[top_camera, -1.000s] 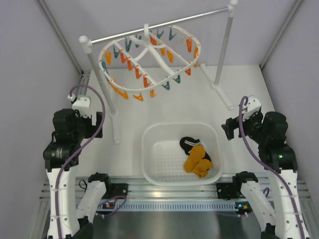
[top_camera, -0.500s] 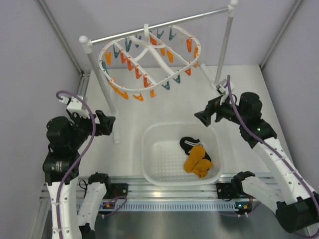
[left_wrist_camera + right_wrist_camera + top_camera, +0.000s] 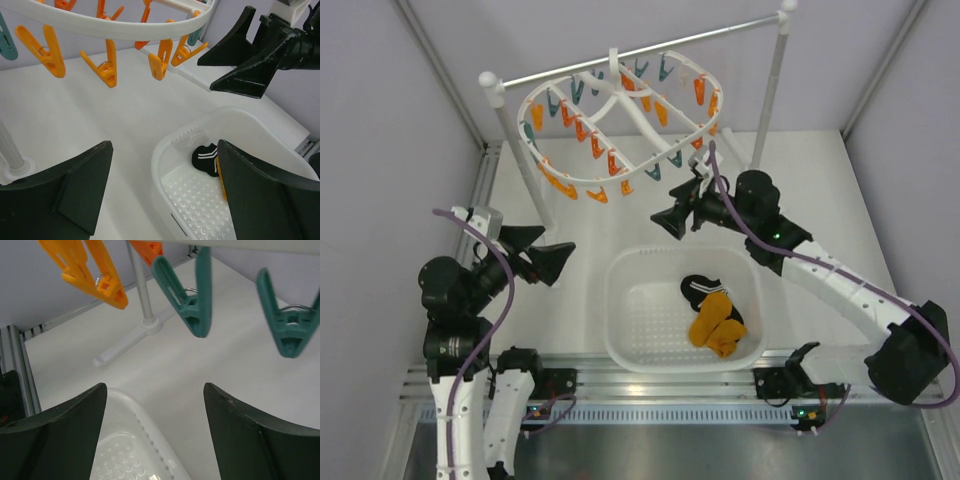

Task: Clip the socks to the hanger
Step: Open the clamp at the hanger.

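Two mustard-orange socks (image 3: 716, 322) and a black sock with white stripes (image 3: 698, 289) lie in the white perforated basket (image 3: 620, 310). The black sock also shows in the left wrist view (image 3: 205, 157). The white oval hanger (image 3: 620, 110) with orange and teal clothespins hangs from the silver rod. My left gripper (image 3: 552, 258) is open and empty, left of the basket. My right gripper (image 3: 672, 218) is open and empty, above the basket's far edge, just below the hanger's near rim. It also shows in the left wrist view (image 3: 235, 65).
The silver rod (image 3: 640, 50) rests on two white posts (image 3: 515, 165) with feet on the table. Teal clothespins (image 3: 187, 295) and an orange one (image 3: 90, 272) dangle close above my right gripper. Orange clothespins (image 3: 102, 65) hang ahead of my left gripper.
Both arms have swung up and inward. My right gripper moved left toward the hanger's near rim; my left gripper moved right toward the basket. The socks have not moved.
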Robot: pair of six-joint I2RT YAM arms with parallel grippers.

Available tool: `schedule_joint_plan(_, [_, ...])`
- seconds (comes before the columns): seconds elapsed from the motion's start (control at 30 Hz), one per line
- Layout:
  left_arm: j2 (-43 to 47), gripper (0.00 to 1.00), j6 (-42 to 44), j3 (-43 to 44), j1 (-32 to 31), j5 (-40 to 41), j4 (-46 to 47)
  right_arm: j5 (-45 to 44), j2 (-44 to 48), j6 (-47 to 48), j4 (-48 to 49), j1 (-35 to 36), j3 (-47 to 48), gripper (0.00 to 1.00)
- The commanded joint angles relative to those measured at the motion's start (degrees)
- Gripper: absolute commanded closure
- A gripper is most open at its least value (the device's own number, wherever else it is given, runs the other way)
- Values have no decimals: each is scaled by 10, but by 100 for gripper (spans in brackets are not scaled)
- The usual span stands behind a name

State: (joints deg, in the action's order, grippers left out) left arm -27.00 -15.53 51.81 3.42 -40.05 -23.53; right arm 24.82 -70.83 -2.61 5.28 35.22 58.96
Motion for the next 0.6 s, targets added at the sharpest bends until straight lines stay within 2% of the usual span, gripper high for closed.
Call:
schedule_joint_plan(0.0, [4,10,-20,-7,4,-35,85,-45,1,7,88,51,18,23])
schedule_joint_plan(0.13, [7,10,-23,-12,4,-34,103,-132,29,73,154,112,-36,27])
schedule_joint_plan(0.3, [35,10,-35,-34,4,-35,137,-191,22,87,261,164,-90,33])
schedule_joint_plan(0.37, [44,10,-41,-39,4,-36,147,-228,-1,91,284,185,-92,33])
schedule_joint_plan(0.43, [46,10,-50,-41,4,-42,153,-266,-19,82,307,193,-85,38])
schedule_joint_plan(0.57, [47,10,-61,-44,3,-62,168,-306,-65,81,323,201,-50,41])
